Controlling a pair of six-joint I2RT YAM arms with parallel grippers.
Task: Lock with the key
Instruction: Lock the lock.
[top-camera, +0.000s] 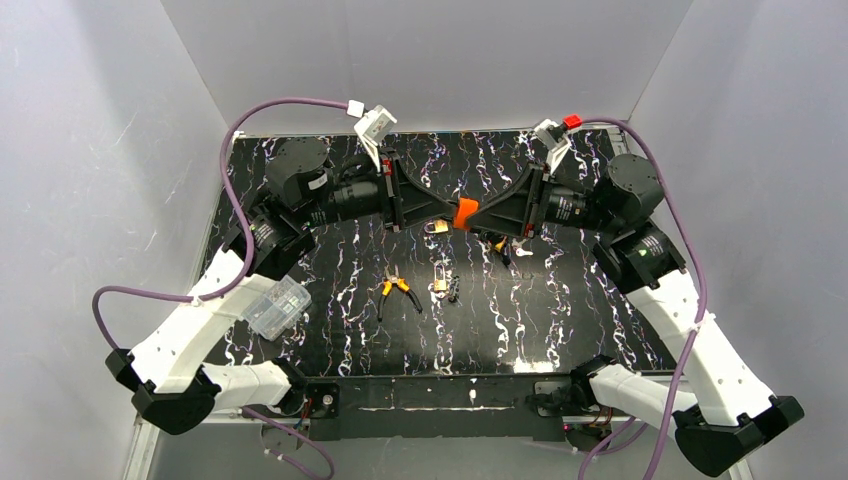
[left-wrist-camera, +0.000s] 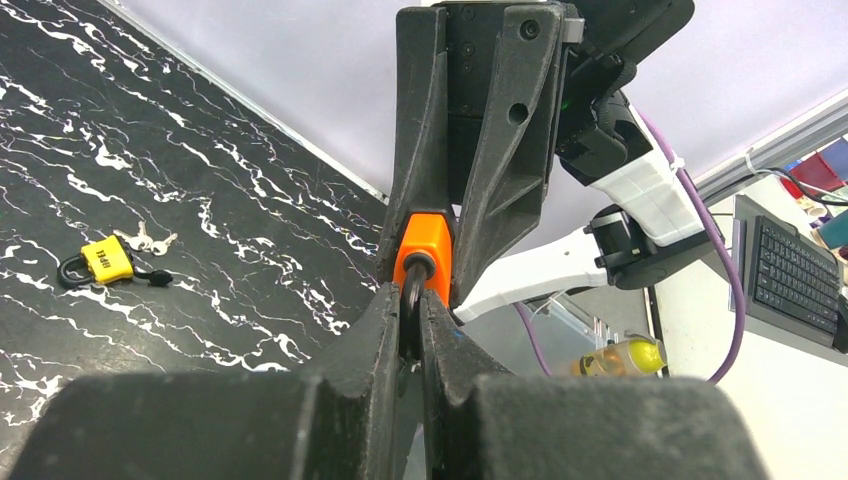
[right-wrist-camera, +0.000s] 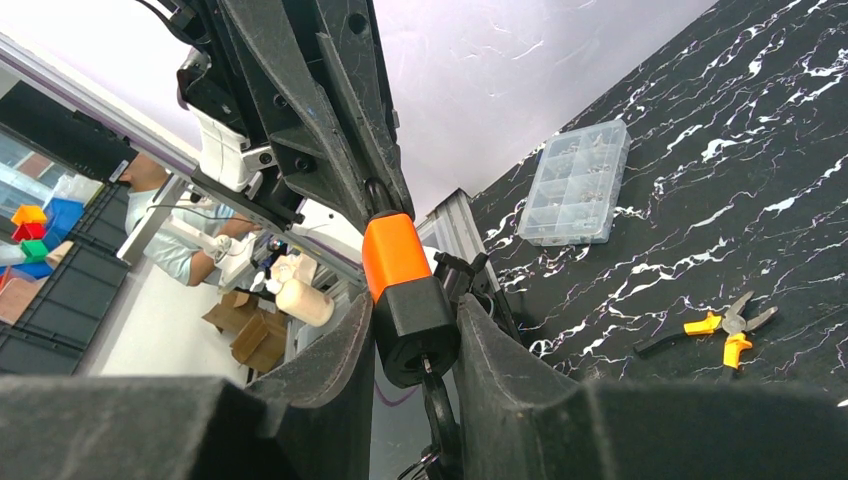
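Observation:
An orange padlock (top-camera: 465, 213) with a black lower body is held in the air between both grippers, above the middle of the table. My left gripper (top-camera: 446, 212) is shut on its black shackle (left-wrist-camera: 411, 298), and the orange body (left-wrist-camera: 424, 243) shows just beyond the fingertips. My right gripper (top-camera: 484, 215) is shut on the black lower part of the padlock body (right-wrist-camera: 412, 330). A black-headed key (right-wrist-camera: 438, 408) sticks out of the keyhole in the padlock's underside, between the right fingers, with a key ring below it.
A small brass padlock (top-camera: 436, 227) lies under the grippers. Another brass padlock with keys (top-camera: 441, 279) and orange-handled pliers (top-camera: 398, 291) lie nearer the front. A clear compartment box (top-camera: 277, 305) sits at the left. A yellow padlock (left-wrist-camera: 105, 260) shows in the left wrist view.

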